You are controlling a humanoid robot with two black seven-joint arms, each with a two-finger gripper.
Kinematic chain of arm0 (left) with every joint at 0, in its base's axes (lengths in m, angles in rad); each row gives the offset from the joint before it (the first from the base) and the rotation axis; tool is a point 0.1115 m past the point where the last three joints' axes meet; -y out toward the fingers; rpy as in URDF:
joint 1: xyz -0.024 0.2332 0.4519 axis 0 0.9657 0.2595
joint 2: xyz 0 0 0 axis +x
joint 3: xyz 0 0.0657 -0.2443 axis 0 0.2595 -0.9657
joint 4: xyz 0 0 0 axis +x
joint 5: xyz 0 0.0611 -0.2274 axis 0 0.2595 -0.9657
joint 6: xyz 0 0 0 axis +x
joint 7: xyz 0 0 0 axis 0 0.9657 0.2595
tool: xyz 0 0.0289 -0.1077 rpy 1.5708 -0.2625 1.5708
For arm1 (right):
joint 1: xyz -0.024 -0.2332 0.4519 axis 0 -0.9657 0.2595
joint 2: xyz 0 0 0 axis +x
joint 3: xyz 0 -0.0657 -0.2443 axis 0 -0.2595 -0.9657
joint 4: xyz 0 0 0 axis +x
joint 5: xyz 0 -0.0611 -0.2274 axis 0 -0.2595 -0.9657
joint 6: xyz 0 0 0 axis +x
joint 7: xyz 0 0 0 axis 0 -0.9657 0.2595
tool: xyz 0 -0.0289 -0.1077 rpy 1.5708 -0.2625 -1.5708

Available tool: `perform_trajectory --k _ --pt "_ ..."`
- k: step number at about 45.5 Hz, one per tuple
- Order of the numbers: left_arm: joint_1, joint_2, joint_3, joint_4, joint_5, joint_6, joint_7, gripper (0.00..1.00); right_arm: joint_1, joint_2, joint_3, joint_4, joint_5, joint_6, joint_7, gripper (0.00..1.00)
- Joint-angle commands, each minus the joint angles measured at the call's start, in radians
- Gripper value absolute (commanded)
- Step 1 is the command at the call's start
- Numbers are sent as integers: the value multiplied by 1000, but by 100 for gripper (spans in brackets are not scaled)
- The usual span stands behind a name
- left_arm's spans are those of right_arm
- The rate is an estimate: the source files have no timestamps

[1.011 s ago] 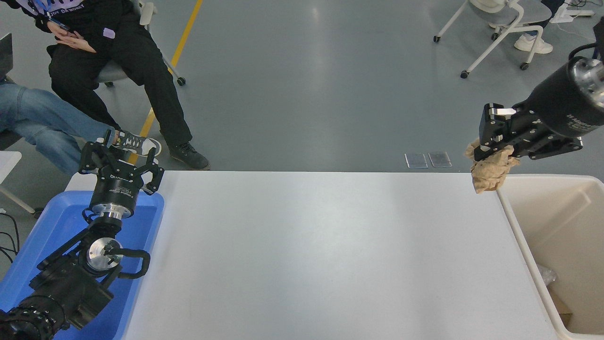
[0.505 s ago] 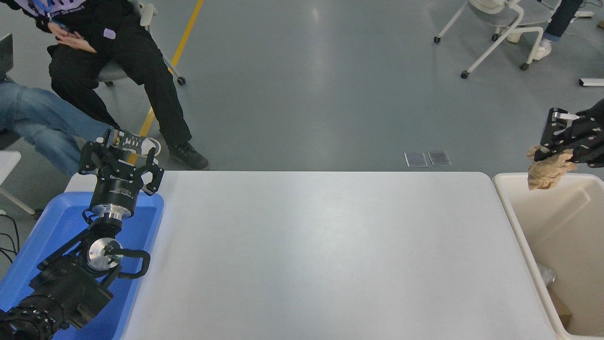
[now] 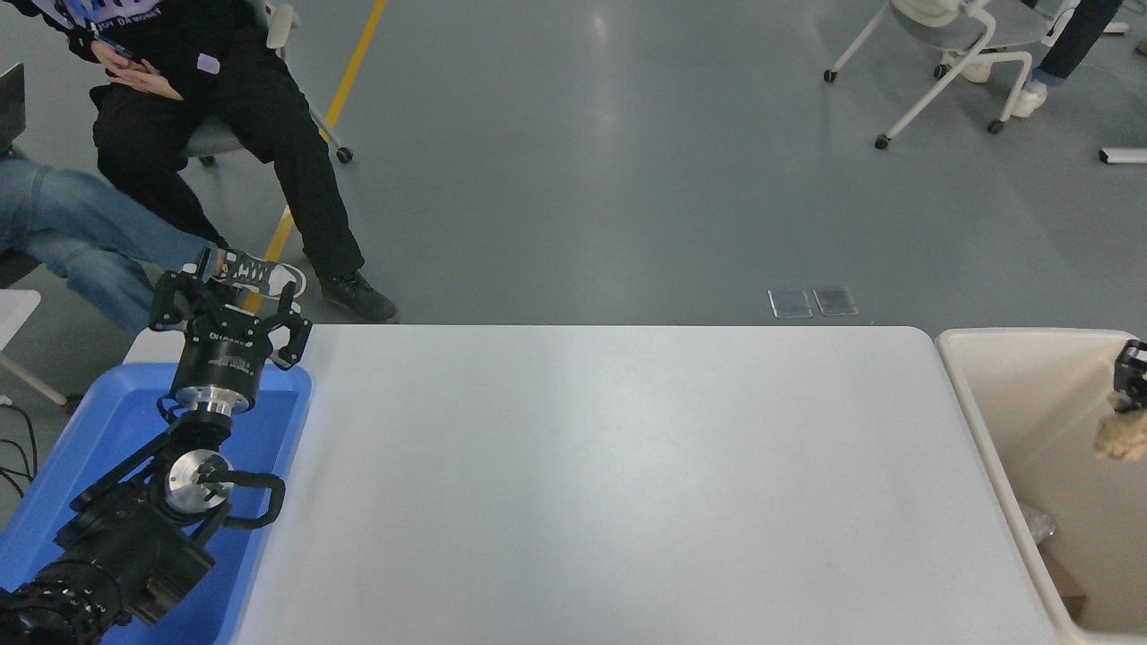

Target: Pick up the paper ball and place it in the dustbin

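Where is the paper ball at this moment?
In the head view, the paper ball is at the far right edge, over the open dustbin, just under the right gripper, which is mostly cut off.

The left arm lies parked over the blue tray, its end effector [image 3: 228,305] pointing away with fingers spread apart. The right end effector [image 3: 1133,376] shows only a sliver (finger state unreadable) past the counter's far-right corner.

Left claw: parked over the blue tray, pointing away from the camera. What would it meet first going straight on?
Probably nothing on the table: left claw points past the far edge, toward a person's shoe; depth unclear.
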Motion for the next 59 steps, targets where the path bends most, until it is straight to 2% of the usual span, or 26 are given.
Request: perform_trajectory --k 1,9,21,27,45,48,50,52,56,59 --pt "0 0 0 0 0 0 0 99 -340 62 218 -288 0 -86 1 0" --pt "0 0 0 0 0 0 0 99 -524 143 387 -483 -1 -123 1 0" --pt "0 0 0 0 0 0 0 99 -609 245 405 -611 -1 -195 1 0" --pt "0 0 0 0 0 0 0 99 -616 251 407 -611 -1 -241 -1 0" --pt "0 0 0 0 0 0 0 99 -615 262 410 -611 0 -251 1 0" --pt "0 0 0 0 0 0 0 99 -609 262 410 -611 0 -285 1 42" --pt "0 0 0 0 0 0 0 99 -607 262 408 -609 0 -329 2 65" --pt "0 0 0 0 0 0 0 99 -610 266 408 -608 0 -374 2 75" --pt "0 0 0 0 0 0 0 99 -616 281 408 -606 0 -449 2 91" --pt "0 0 0 0 0 0 0 99 -615 283 408 -602 0 -460 2 95"
